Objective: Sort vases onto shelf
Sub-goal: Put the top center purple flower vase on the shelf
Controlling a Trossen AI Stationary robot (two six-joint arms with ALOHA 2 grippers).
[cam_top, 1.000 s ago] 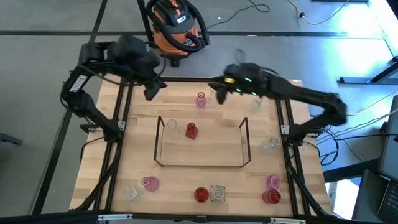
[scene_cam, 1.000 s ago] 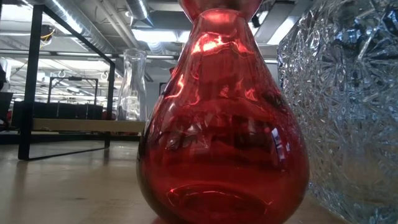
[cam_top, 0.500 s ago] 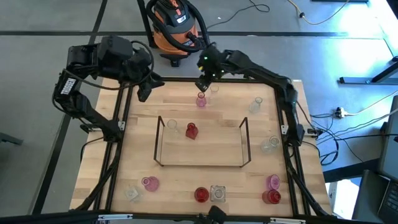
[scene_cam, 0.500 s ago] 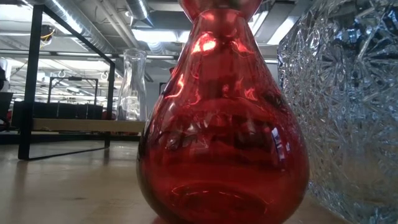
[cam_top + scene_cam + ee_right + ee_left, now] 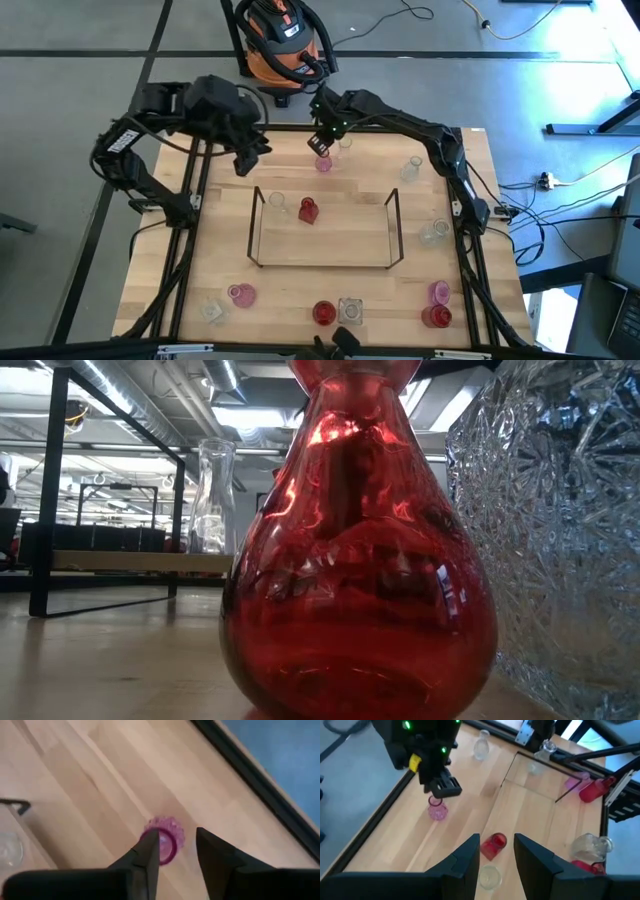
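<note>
A pale wooden worktop point(image 5: 330, 280) carries a wire shelf point(image 5: 325, 264) holding a red vase point(image 5: 308, 210) and a clear one point(image 5: 277, 203). Behind stands an orange shop vacuum point(image 5: 283, 40). The right tool point(image 5: 322, 146), fingers parted, straddles a pink vase point(image 5: 168, 838) near the far edge; the left tool point(image 5: 245, 160) hovers released.

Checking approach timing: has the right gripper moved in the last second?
Yes. In the high view the right gripper moved slightly left and came down at the table's far middle, now over the small pink glass vase, jaws apart.
</note>
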